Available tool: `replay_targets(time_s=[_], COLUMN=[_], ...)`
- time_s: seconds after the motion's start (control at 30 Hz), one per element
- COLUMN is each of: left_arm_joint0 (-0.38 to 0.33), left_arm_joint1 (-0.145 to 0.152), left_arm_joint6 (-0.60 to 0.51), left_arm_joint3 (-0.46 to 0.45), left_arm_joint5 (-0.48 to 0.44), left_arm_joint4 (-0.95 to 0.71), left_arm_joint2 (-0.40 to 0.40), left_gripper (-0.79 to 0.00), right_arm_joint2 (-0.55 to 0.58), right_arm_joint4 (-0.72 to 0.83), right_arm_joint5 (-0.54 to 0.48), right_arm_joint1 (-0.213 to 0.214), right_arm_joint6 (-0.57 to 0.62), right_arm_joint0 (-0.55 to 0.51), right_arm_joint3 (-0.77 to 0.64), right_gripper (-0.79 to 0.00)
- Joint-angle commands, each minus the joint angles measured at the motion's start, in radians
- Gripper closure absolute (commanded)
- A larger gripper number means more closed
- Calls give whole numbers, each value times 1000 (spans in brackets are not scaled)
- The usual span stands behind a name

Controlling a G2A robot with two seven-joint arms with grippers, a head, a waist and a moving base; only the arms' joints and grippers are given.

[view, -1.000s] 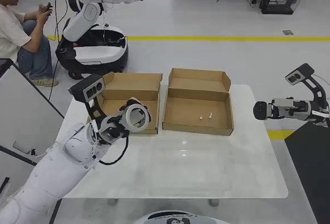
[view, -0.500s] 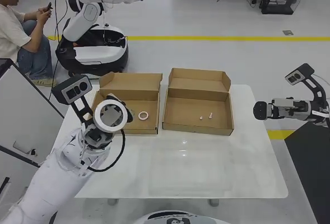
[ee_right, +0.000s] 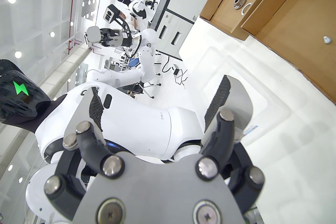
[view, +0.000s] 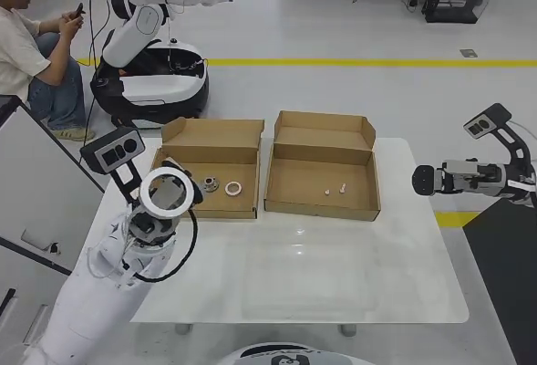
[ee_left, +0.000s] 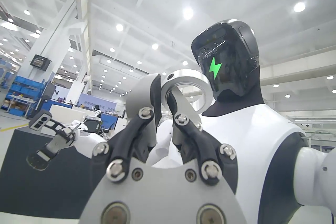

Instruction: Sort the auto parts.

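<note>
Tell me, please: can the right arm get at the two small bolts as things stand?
Probably yes. The right arm hangs beside the table with open, empty jaws, the bolts lie in an open box, and nothing stands between.

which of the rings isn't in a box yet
The large metal ring, clamped in the left gripper. The small white ring lies in the left cardboard box, beside a flanged metal part.

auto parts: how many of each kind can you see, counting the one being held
large metal ring, held in the left gripper: 1
flanged metal hub: 1
small white ring: 1
small bolts: 2
total: 5
</note>
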Motion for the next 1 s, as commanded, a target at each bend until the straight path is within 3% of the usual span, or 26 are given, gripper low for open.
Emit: replay_targets(time_s=[0.0,0.27,0.53,0.73,0.97], left_arm_joint0=[5,8,13,21,39], left_arm_joint1=[-3,-19,-53,-85,-114], left_arm_joint6=[-44,-85,-103,-214,-311], left_arm_joint3=[22,29,-20,-13,38], left_arm_joint5=[0,0,0,0,0], left_arm_joint4=[29,34,-116,-221,-213], left_arm_joint2=[-6,-10,-21,-48,-86], left_gripper=[0,0,0,0,0], right_arm_joint2=[0,0,0,0,0], right_arm_joint4=[0,0,0,0,0], right_arm_joint5=[0,0,0,0,0], right_arm_joint1=[0,0,0,0,0], right_arm_joint6=[0,0,0,0,0], right_arm_joint0=[0,0,0,0,0], right_arm_joint3=[0,0,0,0,0], right_gripper=[-785,-785,-785,-785,-785])
